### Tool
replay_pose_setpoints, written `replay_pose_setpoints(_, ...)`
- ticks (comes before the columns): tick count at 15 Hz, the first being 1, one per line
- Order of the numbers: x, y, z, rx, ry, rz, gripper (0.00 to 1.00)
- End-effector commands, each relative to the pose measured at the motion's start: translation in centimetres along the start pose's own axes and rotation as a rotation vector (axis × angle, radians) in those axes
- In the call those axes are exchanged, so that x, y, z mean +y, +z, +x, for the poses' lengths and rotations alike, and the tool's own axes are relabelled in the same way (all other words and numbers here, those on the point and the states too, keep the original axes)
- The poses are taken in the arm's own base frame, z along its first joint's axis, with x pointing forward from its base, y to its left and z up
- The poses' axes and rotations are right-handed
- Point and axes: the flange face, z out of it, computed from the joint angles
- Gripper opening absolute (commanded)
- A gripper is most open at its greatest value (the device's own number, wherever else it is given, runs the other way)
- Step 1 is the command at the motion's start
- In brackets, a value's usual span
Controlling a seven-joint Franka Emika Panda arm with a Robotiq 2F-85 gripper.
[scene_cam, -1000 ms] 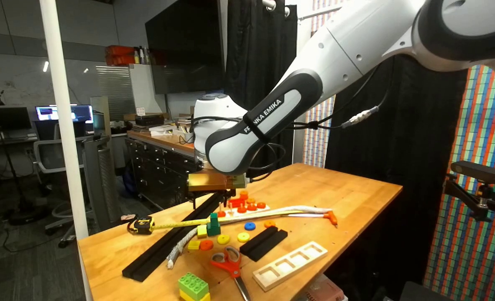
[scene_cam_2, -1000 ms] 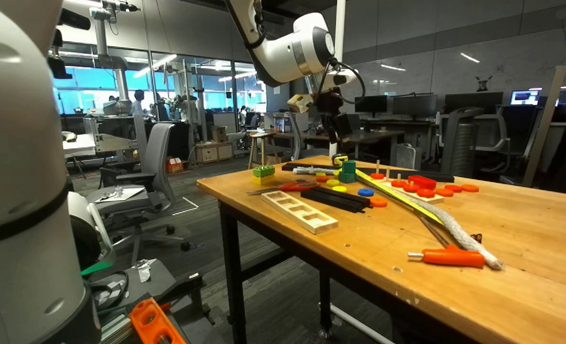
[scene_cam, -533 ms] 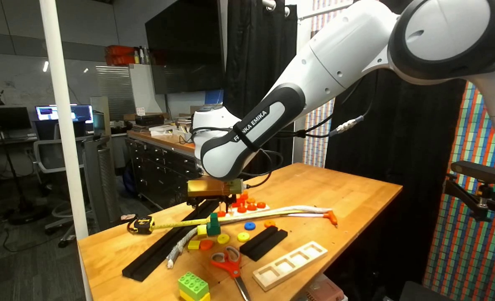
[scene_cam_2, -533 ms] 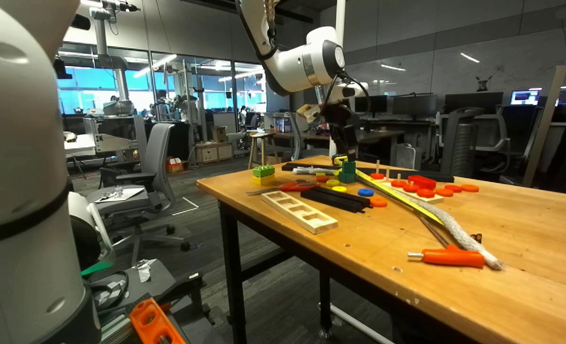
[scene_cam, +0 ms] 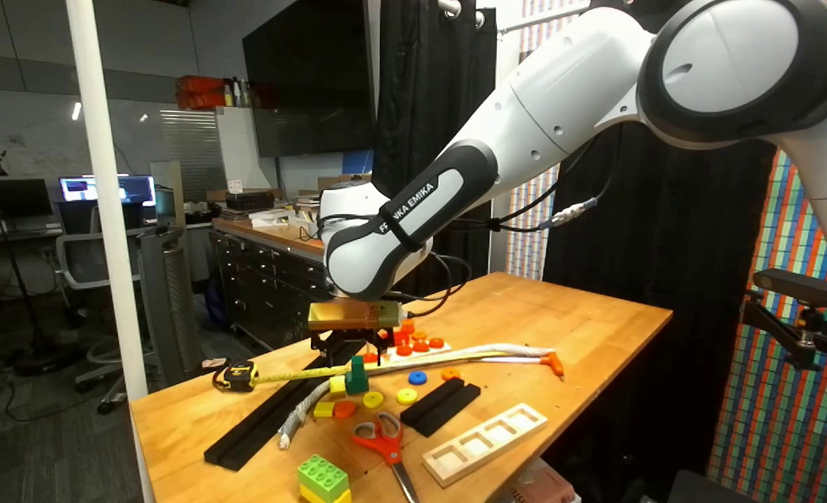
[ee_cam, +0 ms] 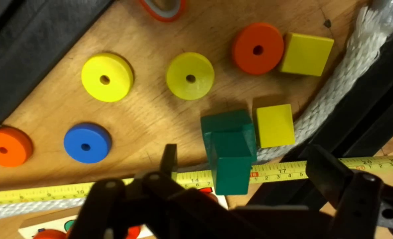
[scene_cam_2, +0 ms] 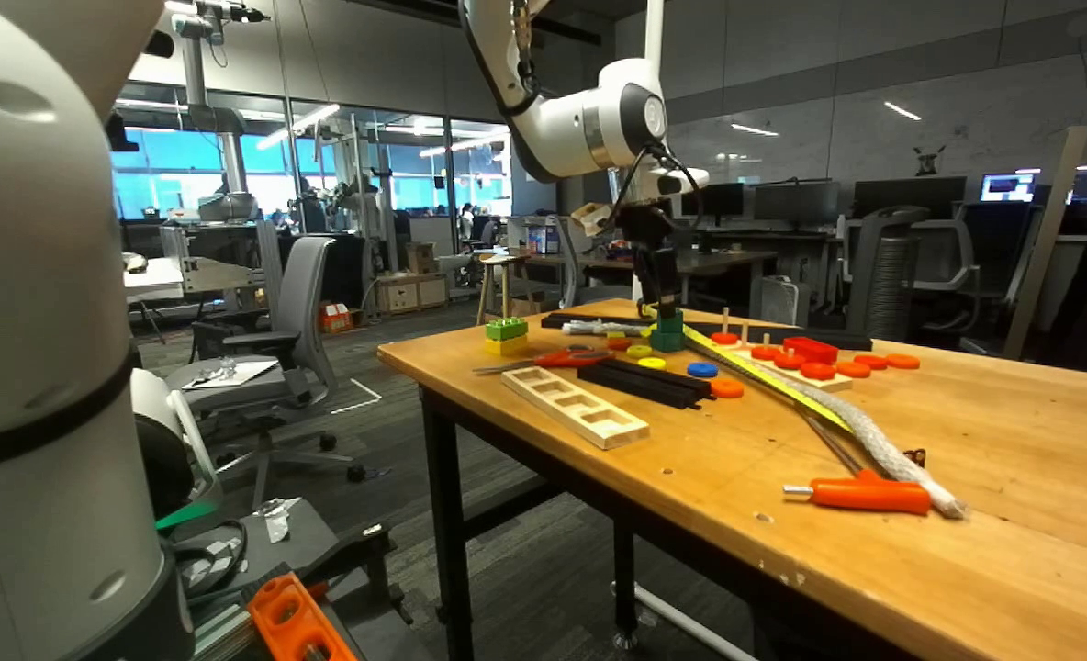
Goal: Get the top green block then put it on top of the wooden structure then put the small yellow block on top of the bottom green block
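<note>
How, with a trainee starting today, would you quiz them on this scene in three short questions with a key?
1. Is the gripper open or shut?
2. How many yellow discs does the wrist view show?
3. What does the upper green block stand on?
a) the scissors
b) the lower green block
c) the blue disc

Key: 1. Open. 2. Two. 3. b.

Scissors (scene_cam: 390,453) (orange-handled) lie between a lime-green studded brick (scene_cam: 323,477) and a short black bar (scene_cam: 441,407).
</note>
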Motion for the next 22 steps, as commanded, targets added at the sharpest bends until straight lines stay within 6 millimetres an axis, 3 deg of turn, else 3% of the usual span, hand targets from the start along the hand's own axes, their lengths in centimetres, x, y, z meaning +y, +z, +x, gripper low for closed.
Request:
replay_pose_setpoints(1,-0.8,-0.5,0.8,-0.009,-0.001,-0.002,1.0)
replay_pose_setpoints(9,-0.2,1.0,2.3,-0.01,0.003,-0.014,1.0)
replay_pose_setpoints(10,-0.2,1.1,2.4,-0.008,0.0,-0.016,0.75)
replay_pose_setpoints(11,-0.1,1.3,2.5,-0.007,-0.002,-0.019,0.75)
replay_pose_setpoints(18,-0.1,1.0,2.8,0.001,-0.006,-0.02,0.19)
replay_pose_setpoints(20,-0.1,0.7,2.8,0.003,-0.006,-0.023,0.09)
replay_pose_setpoints(22,0.2,-0.4,3.1,0.019,0.0,-0.019,0.13)
